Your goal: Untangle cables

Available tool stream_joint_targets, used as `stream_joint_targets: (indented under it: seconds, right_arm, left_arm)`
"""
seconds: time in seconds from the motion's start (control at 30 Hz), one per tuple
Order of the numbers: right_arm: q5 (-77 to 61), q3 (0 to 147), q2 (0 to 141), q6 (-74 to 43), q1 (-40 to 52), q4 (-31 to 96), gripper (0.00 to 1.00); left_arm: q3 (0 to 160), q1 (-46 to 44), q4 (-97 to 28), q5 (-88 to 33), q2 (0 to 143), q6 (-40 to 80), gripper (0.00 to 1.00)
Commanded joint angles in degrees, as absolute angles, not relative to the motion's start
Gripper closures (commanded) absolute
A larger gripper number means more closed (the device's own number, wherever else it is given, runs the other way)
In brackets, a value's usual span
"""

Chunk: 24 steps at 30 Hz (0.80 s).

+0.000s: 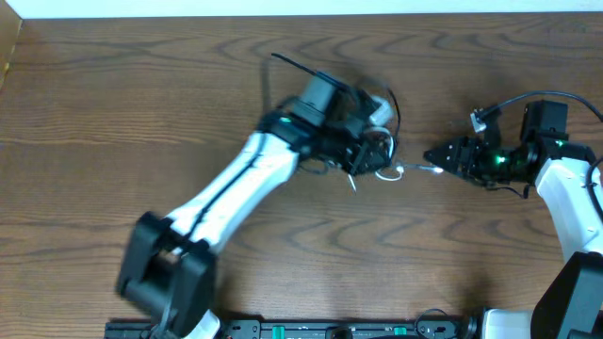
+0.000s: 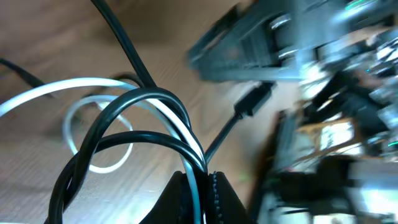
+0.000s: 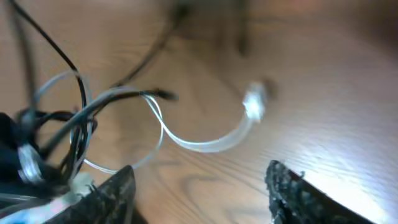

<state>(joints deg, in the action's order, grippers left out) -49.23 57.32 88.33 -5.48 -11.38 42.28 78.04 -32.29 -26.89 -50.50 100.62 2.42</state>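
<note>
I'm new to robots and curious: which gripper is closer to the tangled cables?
Left. The left gripper is shut on the cables at the tangle; the right gripper is open, off to one side and not touching them.

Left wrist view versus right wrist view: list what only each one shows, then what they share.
Only the left wrist view: the left gripper shut on the cables, with black loops crossing the white strand right at the pinch. Only the right wrist view: the right gripper open with nothing between its fingers, and the white plug end out clear of the knot. Both: the white cable and black cable tangled together over the wooden table.
</note>
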Motion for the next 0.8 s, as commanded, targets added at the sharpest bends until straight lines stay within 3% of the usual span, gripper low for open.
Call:
stream_joint_targets:
  seconds: [0.0,0.27,0.43,0.77]
  right_arm:
    - [-63.5,57.9,87.1,-4.5,-10.0,38.7,0.42]
    - [-68.1,57.9,86.0,-14.9,-3.0,24.3,0.47]
    - [-68.1,57.9,85.7,-19.0,2.2,17.6,0.48]
    - [-60.9,57.9,85.7,-29.0,9.9,6.4,0.54]
  left_arm:
    - [78.1,-28.3,-27.1,-60.8,96.9,8.8,0.93]
    - [78.1,-21.3,-23.6,-66.5,95.8,27.1,0.93]
    - [78.1,-20.8,-20.8,-66.4,95.8,30.5,0.92]
    - [78.1,-20.8,-13.8,-62.1,95.8,53.9,0.93]
